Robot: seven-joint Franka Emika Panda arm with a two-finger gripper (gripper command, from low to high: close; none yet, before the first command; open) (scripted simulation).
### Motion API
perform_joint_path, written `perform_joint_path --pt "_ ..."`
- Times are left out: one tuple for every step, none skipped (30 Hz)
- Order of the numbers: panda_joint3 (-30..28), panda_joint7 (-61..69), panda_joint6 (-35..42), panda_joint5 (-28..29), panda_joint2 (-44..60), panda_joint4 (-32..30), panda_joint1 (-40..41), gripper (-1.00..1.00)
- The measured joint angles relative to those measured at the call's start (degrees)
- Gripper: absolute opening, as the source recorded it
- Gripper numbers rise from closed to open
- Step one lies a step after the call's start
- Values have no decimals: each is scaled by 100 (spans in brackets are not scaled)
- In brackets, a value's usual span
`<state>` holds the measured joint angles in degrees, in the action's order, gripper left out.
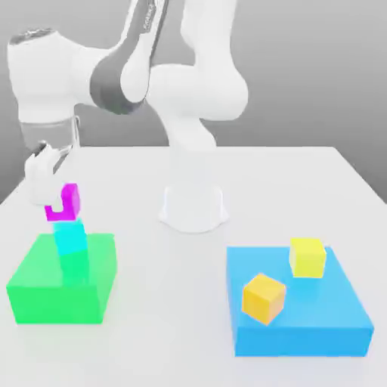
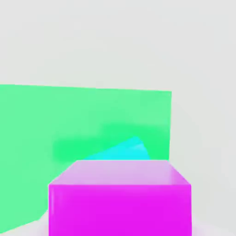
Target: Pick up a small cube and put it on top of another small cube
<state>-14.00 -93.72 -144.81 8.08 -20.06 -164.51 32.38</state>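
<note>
The small magenta cube (image 1: 70,198) sits directly on top of the small cyan cube (image 1: 70,238), which stands on a large green block (image 1: 45,295) at the exterior view's left. My gripper (image 1: 54,195) hangs straight down over the magenta cube, and its white tip covers the cube's upper left part. In the hand view the magenta cube (image 2: 120,203) is very close, a corner of the cyan cube (image 2: 122,151) peeks out past it, and the green block (image 2: 69,115) lies behind.
A large flat blue block (image 1: 302,317) lies at the exterior view's right, carrying a yellow cube (image 1: 308,257) and an orange-yellow cube (image 1: 264,298). The arm's white base (image 1: 193,208) stands at the table's middle, behind both blocks.
</note>
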Motion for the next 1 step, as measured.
perform_joint_path --pt "0 0 0 0 0 0 0 100"
